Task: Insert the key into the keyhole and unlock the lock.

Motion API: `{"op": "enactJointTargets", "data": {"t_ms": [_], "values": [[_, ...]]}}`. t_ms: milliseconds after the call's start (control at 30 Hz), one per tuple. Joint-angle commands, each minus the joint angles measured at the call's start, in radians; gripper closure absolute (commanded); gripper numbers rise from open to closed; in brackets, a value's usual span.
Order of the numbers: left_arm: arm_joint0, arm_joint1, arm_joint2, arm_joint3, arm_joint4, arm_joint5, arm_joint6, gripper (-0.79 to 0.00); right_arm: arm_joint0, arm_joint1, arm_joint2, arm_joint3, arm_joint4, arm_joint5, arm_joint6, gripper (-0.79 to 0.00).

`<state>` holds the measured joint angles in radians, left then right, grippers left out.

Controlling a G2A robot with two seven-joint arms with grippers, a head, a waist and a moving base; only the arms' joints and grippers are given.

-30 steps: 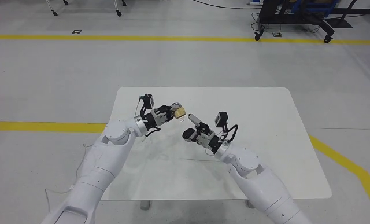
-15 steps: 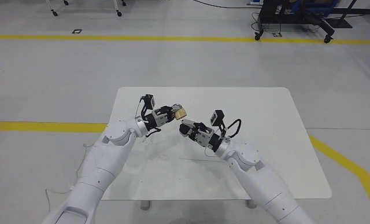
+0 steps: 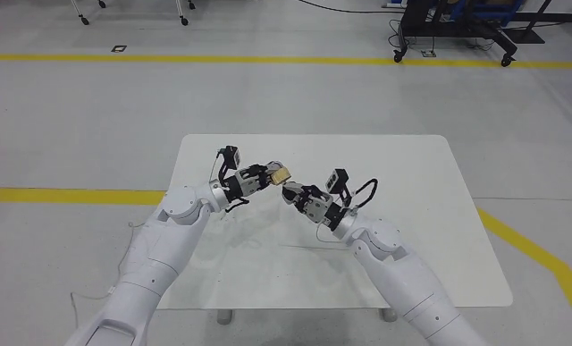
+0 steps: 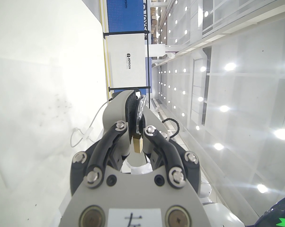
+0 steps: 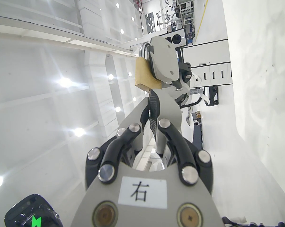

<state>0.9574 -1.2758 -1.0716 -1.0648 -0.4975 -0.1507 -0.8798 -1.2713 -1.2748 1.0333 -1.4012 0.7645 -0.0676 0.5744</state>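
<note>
A brass padlock (image 3: pixel 280 174) with a silver shackle hangs in the air above the white table (image 3: pixel 402 167), with my left gripper (image 3: pixel 273 173) shut on it. In the left wrist view the lock's brass body (image 4: pixel 137 145) sits between the closed fingers (image 4: pixel 123 109). My right gripper (image 3: pixel 291 193) is shut, its fingertips just below and right of the lock. In the right wrist view its tip (image 5: pixel 151 96) almost touches the padlock's (image 5: pixel 144 73) underside. The key is pinched between the pads and mostly hidden, and the keyhole is hidden too.
Both arms meet over the middle of the table, nearer its far edge. A white cable (image 4: pixel 81 135) trails from the left arm. Yellow floor lines (image 3: pixel 268 60) and carts (image 3: pixel 456 24) lie far beyond the table.
My right gripper has moved left and toward the padlock, closing the gap to its underside. The left gripper has kept the padlock still.
</note>
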Motion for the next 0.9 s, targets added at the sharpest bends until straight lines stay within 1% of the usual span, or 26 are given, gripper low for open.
{"op": "enactJointTargets", "data": {"t_ms": [0, 133, 233, 333, 533, 633, 800, 867], "values": [[-0.001, 0.0, 0.001, 0.0, 0.005, -0.003, -0.002, 0.0, 0.004, -0.001, 0.003, 0.009, 0.04, 0.037, 0.033, 0.0], [0.0, -0.001, 0.003, -0.005, 0.018, -0.025, -0.006, 0.0, 0.018, -0.002, 0.014, 0.032, 0.12, 0.13, 0.093, 0.0], [0.003, 0.0, 0.005, -0.017, 0.044, -0.064, -0.005, 0.0, 0.033, -0.003, 0.027, 0.059, 0.225, 0.237, 0.151, 0.0], [0.012, 0.001, 0.004, -0.033, 0.061, -0.1, -0.002, 0.0, 0.05, -0.003, 0.046, 0.086, 0.29, 0.303, 0.195, 0.0], [0.029, 0.005, -0.01, -0.055, 0.066, -0.144, -0.006, 0.0, 0.062, -0.002, 0.07, 0.127, 0.39, 0.397, 0.269, 0.0], [0.035, 0.007, -0.018, -0.064, 0.068, -0.16, -0.008, 0.0, 0.072, -0.001, 0.074, 0.143, 0.407, 0.442, 0.297, 0.0], [0.043, 0.01, -0.029, -0.074, 0.07, -0.175, -0.01, 0.0, 0.077, 0.002, 0.085, 0.157, 0.417, 0.463, 0.322, 0.0], [0.044, 0.01, -0.031, -0.076, 0.071, -0.174, -0.011, 0.0, 0.076, 0.003, 0.091, 0.156, 0.408, 0.451, 0.321, 0.0]]}}
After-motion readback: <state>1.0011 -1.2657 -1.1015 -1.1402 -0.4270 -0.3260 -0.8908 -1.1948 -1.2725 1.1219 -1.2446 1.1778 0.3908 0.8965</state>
